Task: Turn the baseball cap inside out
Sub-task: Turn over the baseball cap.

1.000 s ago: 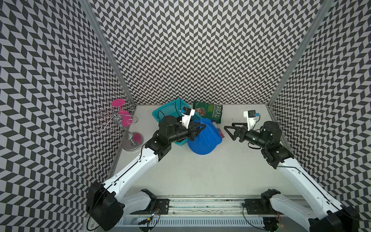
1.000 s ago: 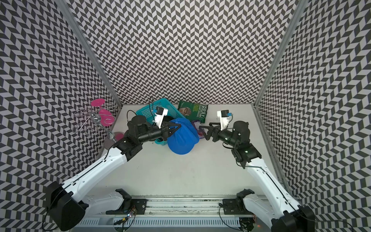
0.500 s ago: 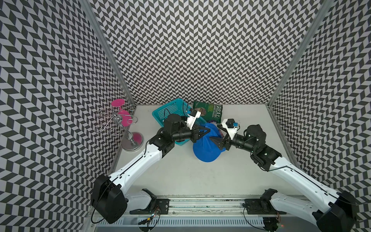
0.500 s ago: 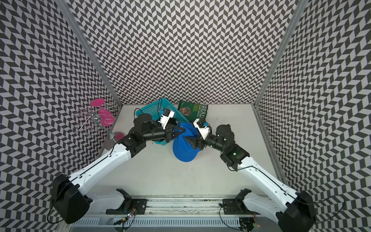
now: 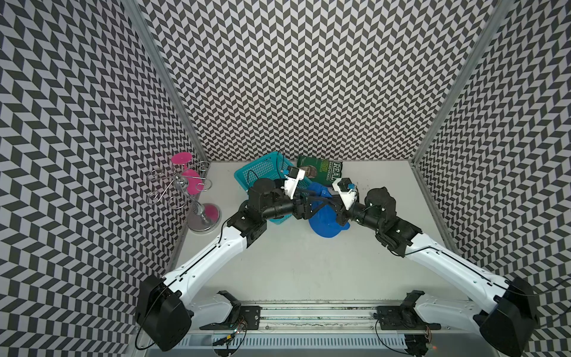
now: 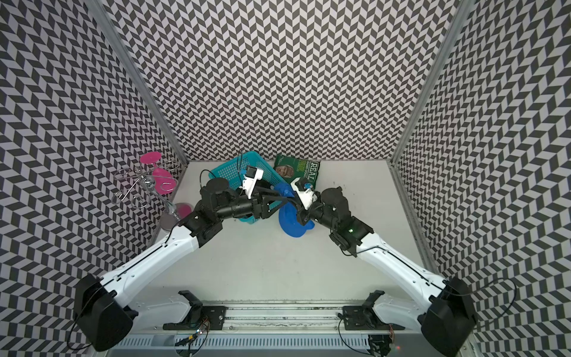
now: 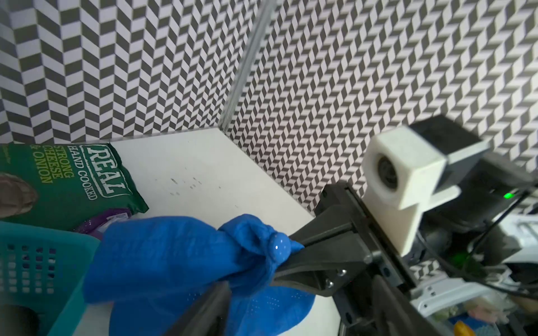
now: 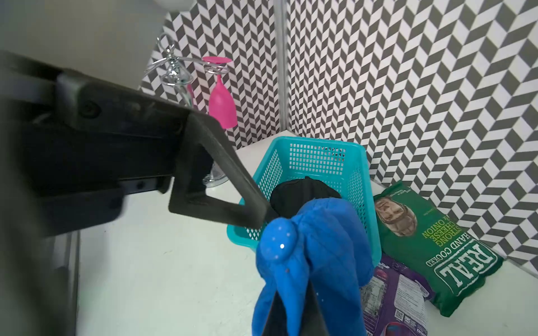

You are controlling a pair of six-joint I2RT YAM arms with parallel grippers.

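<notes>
The blue baseball cap (image 5: 324,222) (image 6: 290,222) hangs bunched up between my two arms in mid-table, its brim low near the table. My right gripper (image 8: 294,314) (image 5: 332,204) is shut on the crown fabric just behind the top button (image 8: 278,241) (image 7: 279,247). My left gripper (image 7: 300,283) (image 6: 282,199) faces it from the other side. Its jaws stand open, one on each side of the pinched crown. One left finger (image 8: 221,186) passes close beside the button.
A teal basket (image 5: 262,170) (image 8: 317,151) stands behind the left arm with a black thing (image 8: 302,192) in it. A green crisp bag (image 5: 324,170) and a purple packet (image 8: 393,291) lie at the back. A chrome rack with pink glasses (image 5: 191,185) stands far left.
My right gripper has come in from the right and shut on the cap's crown. My left gripper, shut on the cap before, has opened and let go.
</notes>
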